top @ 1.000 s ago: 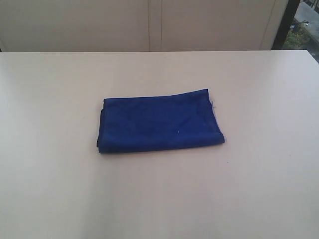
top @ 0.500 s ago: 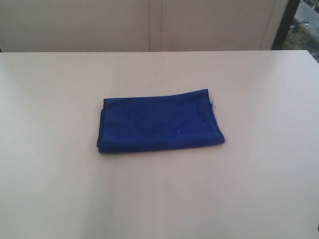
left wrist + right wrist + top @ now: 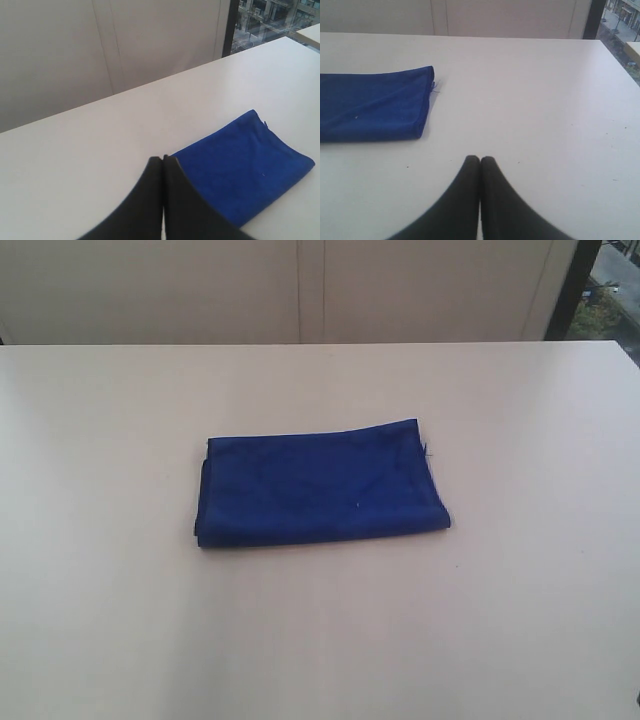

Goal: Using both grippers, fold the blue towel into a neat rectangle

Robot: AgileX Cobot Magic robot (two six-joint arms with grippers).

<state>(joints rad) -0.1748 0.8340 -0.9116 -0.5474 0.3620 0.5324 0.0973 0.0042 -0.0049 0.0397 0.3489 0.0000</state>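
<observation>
Indoor room of office or lab type: plain pale table [image 3: 110, 630], bare beige wall panels [image 3: 150, 290] beyond its far edge, dark-framed window [image 3: 612, 295] past its far right corner, city buildings [image 3: 260, 20] and street [image 3: 615, 20] visible outside

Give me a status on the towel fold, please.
Left black gripper shut, empty. Right black gripper likewise. Deep-blue fuzzy towel folded, rectangular, on pale table. Nothing obstructing.

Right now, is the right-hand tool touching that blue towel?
No, the right tool is shut and empty, with bare table between it and the blue towel.
</observation>
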